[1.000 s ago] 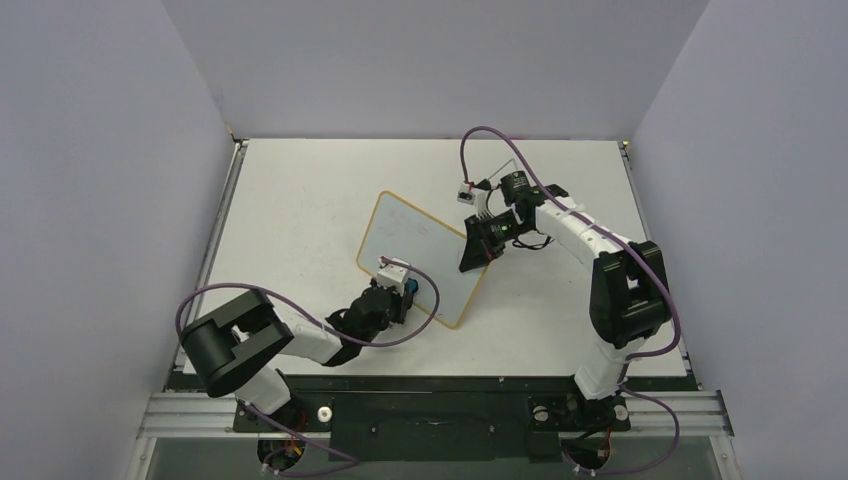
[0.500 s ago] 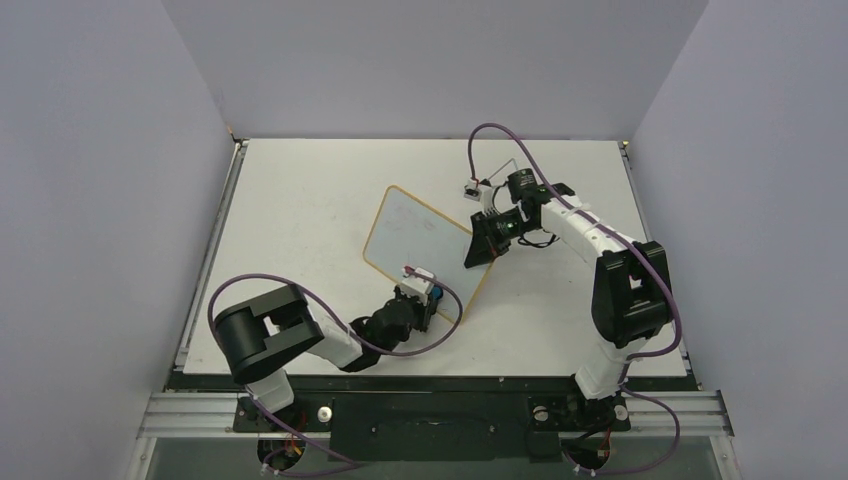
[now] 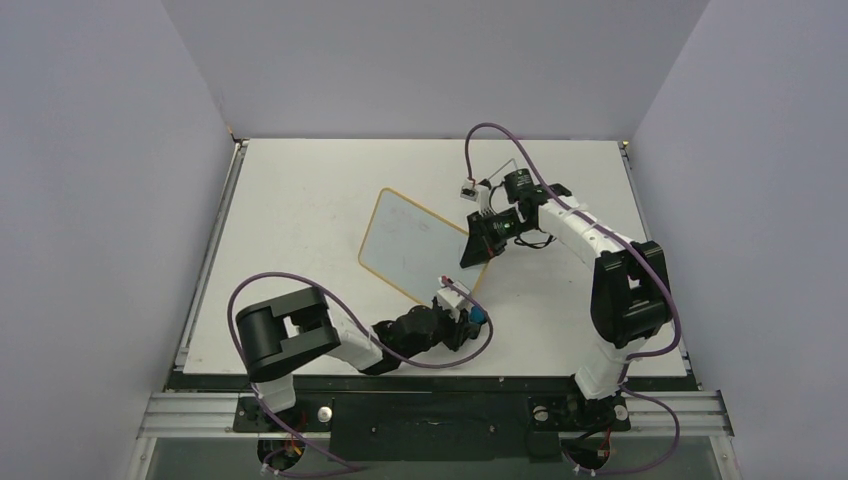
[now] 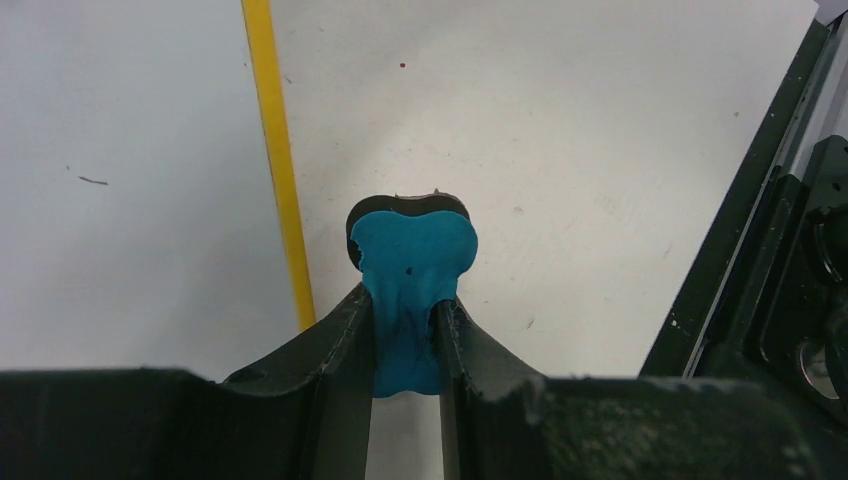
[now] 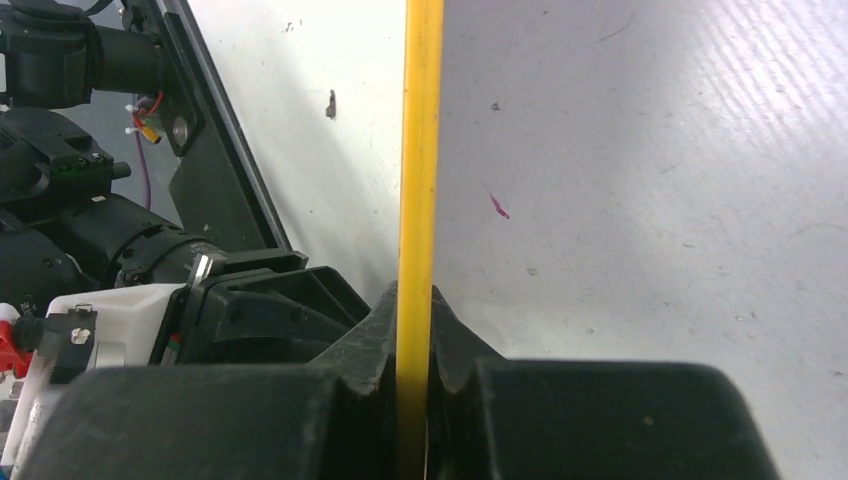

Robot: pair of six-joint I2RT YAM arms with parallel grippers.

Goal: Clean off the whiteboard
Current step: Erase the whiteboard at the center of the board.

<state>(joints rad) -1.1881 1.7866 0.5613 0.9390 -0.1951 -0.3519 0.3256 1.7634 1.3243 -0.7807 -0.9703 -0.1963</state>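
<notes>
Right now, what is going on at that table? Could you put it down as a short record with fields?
board: small wood-framed whiteboard, set at an angle mid-table
right fingers: shut on the whiteboard's frame edge
left fingers: squeezing a blue eraser
eraser position: off the board, just past its frame, over the table
writing: none legible from above; one small reddish fleck beside the frame in the right wrist view
</notes>
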